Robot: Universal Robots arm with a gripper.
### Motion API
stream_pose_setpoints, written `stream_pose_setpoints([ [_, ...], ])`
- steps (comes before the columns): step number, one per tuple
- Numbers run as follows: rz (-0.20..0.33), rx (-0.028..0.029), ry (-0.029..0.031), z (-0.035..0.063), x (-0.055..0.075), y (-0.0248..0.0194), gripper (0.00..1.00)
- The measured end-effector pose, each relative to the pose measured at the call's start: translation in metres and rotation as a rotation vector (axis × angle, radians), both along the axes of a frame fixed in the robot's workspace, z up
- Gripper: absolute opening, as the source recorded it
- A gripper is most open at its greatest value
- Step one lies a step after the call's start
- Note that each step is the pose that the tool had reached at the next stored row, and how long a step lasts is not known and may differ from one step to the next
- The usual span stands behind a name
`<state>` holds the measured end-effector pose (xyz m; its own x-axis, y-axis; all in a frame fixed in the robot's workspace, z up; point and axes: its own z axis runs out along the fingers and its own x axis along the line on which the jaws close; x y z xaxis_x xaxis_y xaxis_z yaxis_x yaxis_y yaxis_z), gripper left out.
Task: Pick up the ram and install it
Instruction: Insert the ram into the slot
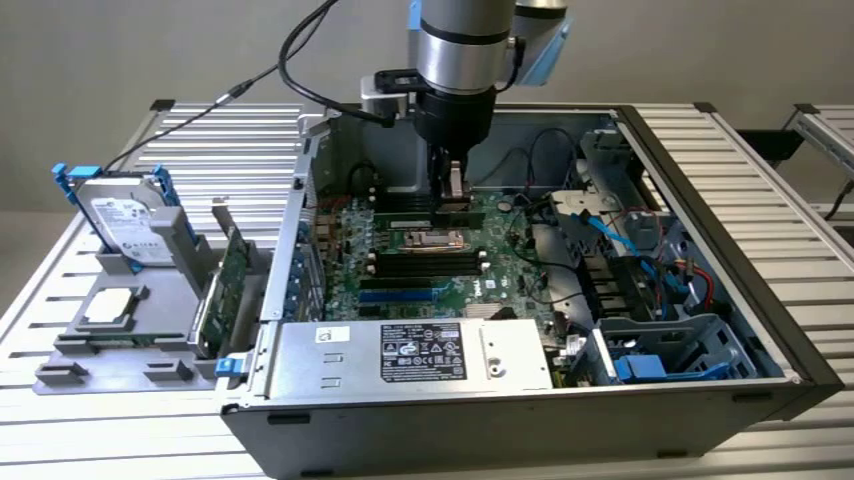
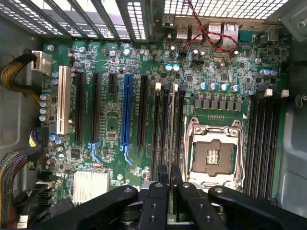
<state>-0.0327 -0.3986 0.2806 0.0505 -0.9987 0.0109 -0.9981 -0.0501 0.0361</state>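
Where the arm reaches straight down into the open computer case, the jaws stand nearly closed, clamped on the ram at its upper edge. In the wrist view the ram shows edge-on as a thin pale line. It runs lengthwise over the black memory slots just beside the CPU socket. Whether its lower edge touches a slot cannot be told. The socket sits bare in its metal frame, with a second bank of memory slots on its other side. Further across the green motherboard lie long expansion slots, among them a blue slot and a white slot.

In the exterior view the case lies on its side on the slatted metal worktop. Its power supply is at the near edge, and a drive cage with blue parts is at the near corner on the exterior view's right. On the exterior view's left, beside the case, a grey holder carries three parts. A hard drive stands on end at its far side, a processor chip lies flat, and a green expansion card stands on edge nearest the case.
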Motion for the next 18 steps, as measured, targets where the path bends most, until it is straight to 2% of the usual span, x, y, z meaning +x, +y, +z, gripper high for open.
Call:
stream_pose_setpoints([
  [12, 0.000, 0.0001, 0.0000, -0.0219, 0.000, -0.0006, 0.14],
  [18, 0.000, -0.0002, 0.0001, -0.0324, 0.000, -0.0053, 0.14],
])
